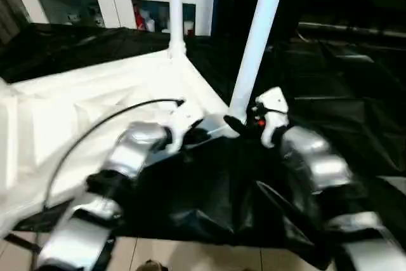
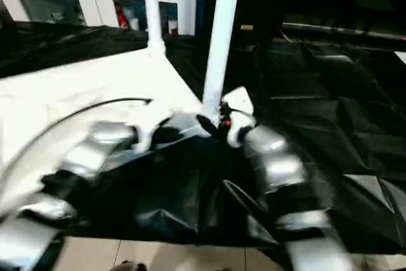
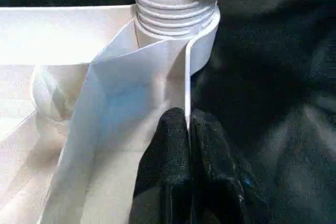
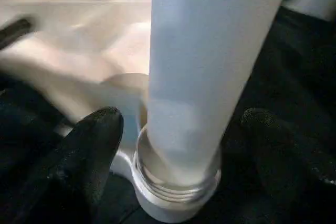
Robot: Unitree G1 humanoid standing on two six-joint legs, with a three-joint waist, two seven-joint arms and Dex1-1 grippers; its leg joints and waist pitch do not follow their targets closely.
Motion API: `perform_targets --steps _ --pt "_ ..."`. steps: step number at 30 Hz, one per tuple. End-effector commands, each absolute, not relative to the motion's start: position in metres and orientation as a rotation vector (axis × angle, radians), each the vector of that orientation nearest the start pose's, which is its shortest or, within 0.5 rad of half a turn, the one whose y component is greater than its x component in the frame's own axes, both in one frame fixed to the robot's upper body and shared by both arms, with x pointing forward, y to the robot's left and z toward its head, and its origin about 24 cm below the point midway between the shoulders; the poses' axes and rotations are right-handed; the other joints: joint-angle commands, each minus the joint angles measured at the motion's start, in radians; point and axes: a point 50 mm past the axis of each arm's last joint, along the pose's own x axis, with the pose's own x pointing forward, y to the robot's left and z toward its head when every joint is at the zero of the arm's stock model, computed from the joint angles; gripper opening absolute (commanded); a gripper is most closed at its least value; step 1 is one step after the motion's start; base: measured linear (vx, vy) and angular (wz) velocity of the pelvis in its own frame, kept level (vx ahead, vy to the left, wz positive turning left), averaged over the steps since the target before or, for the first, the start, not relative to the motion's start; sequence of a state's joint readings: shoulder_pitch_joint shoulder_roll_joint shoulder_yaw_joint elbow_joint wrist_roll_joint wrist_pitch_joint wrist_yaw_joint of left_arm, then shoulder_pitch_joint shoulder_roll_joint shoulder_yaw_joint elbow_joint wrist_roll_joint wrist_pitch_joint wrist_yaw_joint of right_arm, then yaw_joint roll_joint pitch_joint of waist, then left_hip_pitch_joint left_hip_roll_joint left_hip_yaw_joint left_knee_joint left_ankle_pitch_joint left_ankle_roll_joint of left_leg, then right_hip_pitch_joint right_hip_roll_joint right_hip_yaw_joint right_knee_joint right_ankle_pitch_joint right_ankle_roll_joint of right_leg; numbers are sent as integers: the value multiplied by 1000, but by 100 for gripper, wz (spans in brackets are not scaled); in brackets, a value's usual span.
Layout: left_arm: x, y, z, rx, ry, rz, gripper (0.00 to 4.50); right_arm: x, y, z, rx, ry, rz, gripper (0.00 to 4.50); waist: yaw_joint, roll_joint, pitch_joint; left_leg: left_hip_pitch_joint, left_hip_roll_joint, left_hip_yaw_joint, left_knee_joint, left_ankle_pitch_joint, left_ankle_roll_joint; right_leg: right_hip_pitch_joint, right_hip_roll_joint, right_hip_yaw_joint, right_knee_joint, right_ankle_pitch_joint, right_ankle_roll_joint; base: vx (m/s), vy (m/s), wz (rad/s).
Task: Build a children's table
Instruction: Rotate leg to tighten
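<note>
Two legs [image 1: 257, 42] standing, one top [image 1: 95, 93]

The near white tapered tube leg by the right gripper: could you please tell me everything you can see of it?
The near white tapered tube leg is smooth, plastic-looking, and stands nearly upright, leaning slightly. Its ribbed, threaded foot sits in the round corner socket of the white plastic tabletop, which lies underside up on black sheeting. The right gripper is open, a black finger on either side, apparently not touching it.
</note>
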State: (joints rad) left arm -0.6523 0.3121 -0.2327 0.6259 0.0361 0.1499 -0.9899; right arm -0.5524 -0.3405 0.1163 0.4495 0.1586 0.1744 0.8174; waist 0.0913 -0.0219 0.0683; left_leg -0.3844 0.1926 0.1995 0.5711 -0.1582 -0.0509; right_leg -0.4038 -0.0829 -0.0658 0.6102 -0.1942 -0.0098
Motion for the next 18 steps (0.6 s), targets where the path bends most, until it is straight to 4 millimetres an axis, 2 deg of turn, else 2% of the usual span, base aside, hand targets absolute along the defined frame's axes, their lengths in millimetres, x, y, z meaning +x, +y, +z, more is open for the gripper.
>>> perform_targets --steps 1,3,5,9,11,14,15,18 --pt "330 124 65 354 357 -1206 0 327 -148 82 -194 224 986 395 7 -7 -65 20 44 -19 -56 -162 81 54 -67 48 -63 -77 -214 0 0 0" --pt "321 128 66 346 378 -1311 0 315 -154 83 -240 275 1120 395 8 -7 -64 20 43 -17 -55 -161 82 51 -65 46 -63 -79 -234 0 0 0" --pt "317 129 68 334 378 -1357 0 311 -156 82 -243 303 1165 395 12 -5 -63 20 47 -16 -55 -169 82 49 -65 46 -62 -92 -239 0 0 0" --pt "310 128 71 296 382 -1439 0 309 -156 76 -283 349 1200 395 18 -4 -61 27 49 -16 -59 -205 55 42 -69 48 -69 -167 -235 0 0 0" --pt "309 128 71 300 384 -1451 0 308 -156 73 -310 359 1201 395 21 -5 -61 27 48 -16 -60 -206 45 40 -68 49 -69 -170 -231 0 0 0" --pt "309 127 69 304 383 -1443 0 312 -152 72 -289 357 1166 395 22 -7 -63 25 46 -18 -60 -203 40 44 -70 49 -68 -171 -222 0 0 0" --pt "309 127 69 304 384 -1444 0 313 -152 71 -299 360 1165 369 23 -7 -64 25 46 -18 -59 -199 39 44 -69 49 -67 -163 -220 0 0 0" --pt "308 127 69 306 387 -1448 0 315 -152 68 -345 359 1145 346 21 -9 -65 24 45 -17 -58 -186 42 44 -69 48 -64 -139 -222 0 0 0"
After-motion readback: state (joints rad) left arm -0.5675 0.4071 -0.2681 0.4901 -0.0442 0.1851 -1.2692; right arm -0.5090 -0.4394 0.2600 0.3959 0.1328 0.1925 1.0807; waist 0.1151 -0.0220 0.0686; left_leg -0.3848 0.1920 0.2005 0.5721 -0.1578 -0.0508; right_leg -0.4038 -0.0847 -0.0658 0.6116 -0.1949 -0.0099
